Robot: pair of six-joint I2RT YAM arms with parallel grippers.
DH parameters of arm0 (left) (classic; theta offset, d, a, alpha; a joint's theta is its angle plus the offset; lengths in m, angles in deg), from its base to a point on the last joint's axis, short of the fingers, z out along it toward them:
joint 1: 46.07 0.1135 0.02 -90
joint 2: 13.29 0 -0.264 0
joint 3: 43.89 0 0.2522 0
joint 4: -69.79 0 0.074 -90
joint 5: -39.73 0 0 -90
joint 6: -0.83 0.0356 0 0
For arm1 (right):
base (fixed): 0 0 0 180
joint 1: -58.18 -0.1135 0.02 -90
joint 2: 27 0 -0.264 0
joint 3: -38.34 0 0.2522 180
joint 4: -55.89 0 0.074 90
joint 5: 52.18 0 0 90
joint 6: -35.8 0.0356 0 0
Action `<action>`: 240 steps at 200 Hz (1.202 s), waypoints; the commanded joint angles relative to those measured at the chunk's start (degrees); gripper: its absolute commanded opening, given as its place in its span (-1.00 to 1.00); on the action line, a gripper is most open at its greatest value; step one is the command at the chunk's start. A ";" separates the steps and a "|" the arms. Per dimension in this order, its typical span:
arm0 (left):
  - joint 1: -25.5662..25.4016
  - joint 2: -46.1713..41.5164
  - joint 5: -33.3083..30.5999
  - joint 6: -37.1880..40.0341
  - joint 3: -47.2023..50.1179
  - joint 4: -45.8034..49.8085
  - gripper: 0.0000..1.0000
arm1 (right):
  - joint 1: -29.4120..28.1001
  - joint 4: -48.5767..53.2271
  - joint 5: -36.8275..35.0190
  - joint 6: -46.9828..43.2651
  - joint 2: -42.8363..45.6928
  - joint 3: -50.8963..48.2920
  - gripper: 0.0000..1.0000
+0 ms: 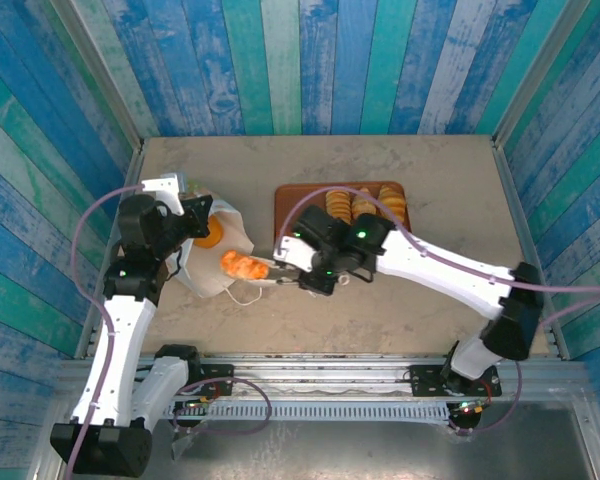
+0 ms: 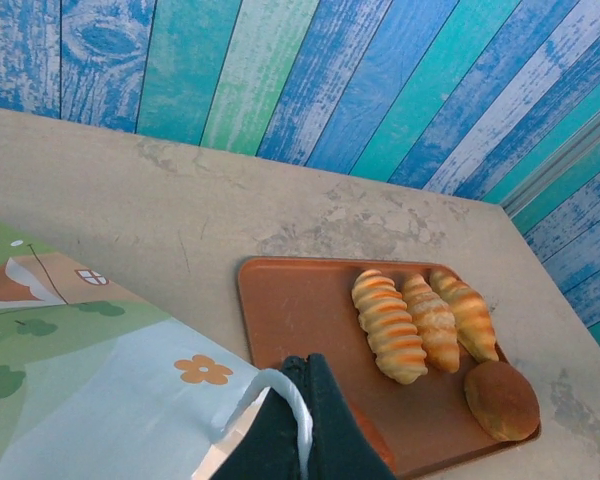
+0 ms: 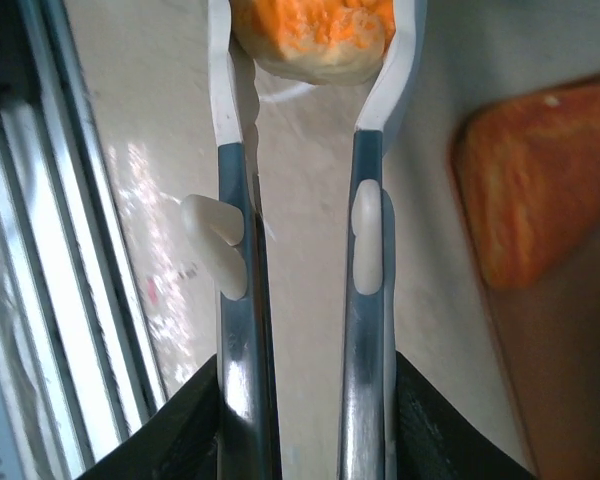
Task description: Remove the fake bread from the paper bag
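The white paper bag lies on its side at the left, its flower print showing in the left wrist view. My left gripper is shut on the bag's thin white handle, holding the mouth up. My right gripper is shut on metal tongs with white tips. The tongs pinch an orange ridged bread at the bag's mouth. Another orange piece sits inside the bag.
The reddish-brown tray at the back centre carries three ridged croissants and a round bun. Its corner lies right of the tongs. A loose bag handle rests on the table. The metal rail runs along the near edge.
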 commanded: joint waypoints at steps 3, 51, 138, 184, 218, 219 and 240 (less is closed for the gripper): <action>-0.10 1.47 1.69 -1.12 -3.08 -1.42 -1.00 | 3.35 1.74 -4.95 -4.13 8.12 -4.18 -0.23; -0.09 4.14 1.00 -1.53 -5.50 0.87 -1.00 | 13.07 7.83 -6.96 -6.63 15.23 -10.09 -0.24; -0.08 3.20 -0.35 -0.32 -4.90 0.45 -1.00 | 20.18 13.42 -9.02 -3.03 10.37 -9.86 -0.21; -0.14 3.15 -0.72 0.22 -4.95 0.39 -1.00 | 20.20 13.28 -10.62 -3.49 6.44 -8.17 -0.17; -0.16 2.97 -0.89 0.35 -4.88 0.45 -1.00 | 20.11 13.30 -10.05 -3.50 3.51 -7.99 -0.14; -0.12 2.94 -0.89 0.35 -4.85 0.45 -1.00 | 20.10 13.27 -10.07 -3.55 3.44 -7.96 -0.14; -0.09 3.02 -0.82 0.51 -4.83 0.45 -1.00 | 20.12 13.24 -11.11 -3.65 2.68 -7.33 -0.11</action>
